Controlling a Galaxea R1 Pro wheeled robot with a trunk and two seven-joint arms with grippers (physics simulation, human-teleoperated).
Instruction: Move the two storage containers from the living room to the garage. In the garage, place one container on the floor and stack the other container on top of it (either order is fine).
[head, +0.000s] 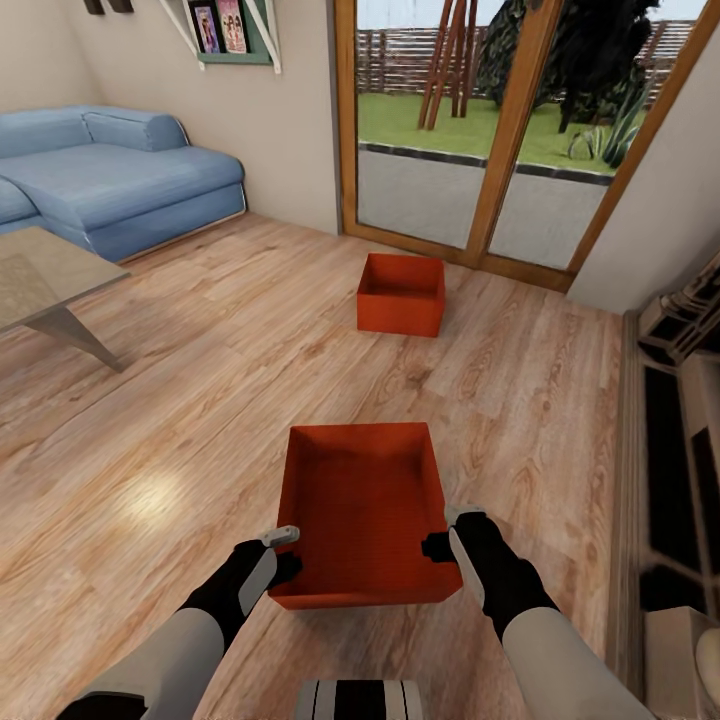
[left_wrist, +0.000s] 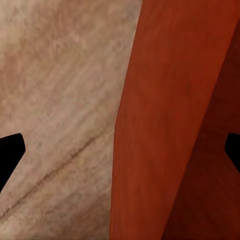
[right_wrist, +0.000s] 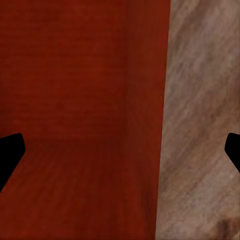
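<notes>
Both bins were in the living room on the wood floor (head: 200, 400), so nothing was moved yet. Near container (head: 365, 510), lower centre; far container (head: 401, 293), upper centre by the glass doors (head: 480, 120). My left gripper (head: 284, 553) and right gripper (head: 445, 532) were wide open, each straddling a side wall, gripping nothing.

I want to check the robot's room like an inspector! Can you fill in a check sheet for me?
Surface: light wood plank floor, bare around the bins.
Job's things: near container between both grippers; far container on the planks by the glass doors.
Clutter: nothing seen.
Grippers: left gripper and right gripper are open, each straddling a side wall of the near container.
Cables: nothing seen.
Surroundings: blue sofa, low table, wall shelf, cabinet.
</notes>
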